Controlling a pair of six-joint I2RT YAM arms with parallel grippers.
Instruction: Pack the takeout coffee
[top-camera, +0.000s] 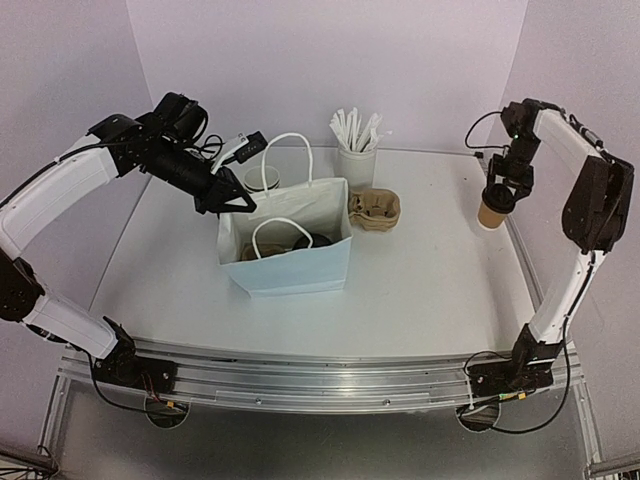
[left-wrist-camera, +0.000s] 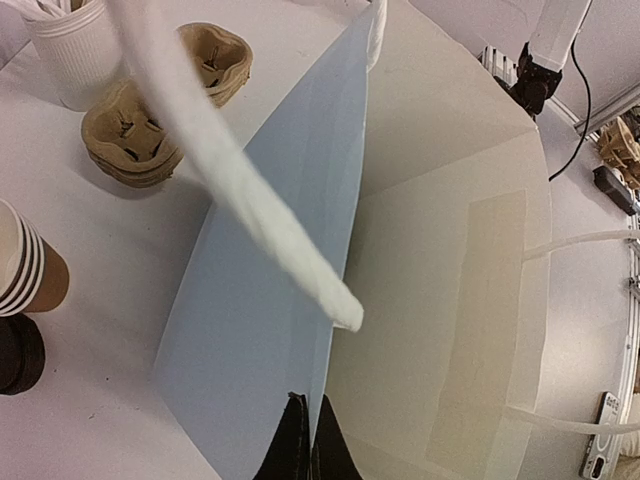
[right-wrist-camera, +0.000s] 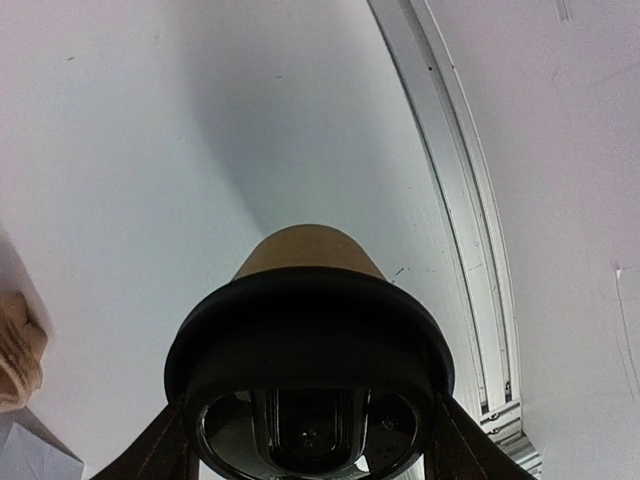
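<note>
top external view: left gripper (top-camera: 233, 203) pinches the bag (top-camera: 300, 268) rim, likely to hold it open; right gripper (top-camera: 497, 192) clamps a lidded cup (top-camera: 490, 214) for packing.

Legible text, labels, brands, numbers, signs: none found.
- Kraft cup (top-camera: 491, 213): plain brown wall, no print readable.
- Black lid (right-wrist-camera: 310, 330): moulded relief near centre, too blurred to read.
- Pale blue bag (top-camera: 300, 270): plain outer face. Inner wall, left wrist view, plain.
- Stacked cups (left-wrist-camera: 22, 268): brown walls and white rims only, no lettering.
- Moulded pulp carriers (left-wrist-camera: 135, 140): unmarked.
</note>
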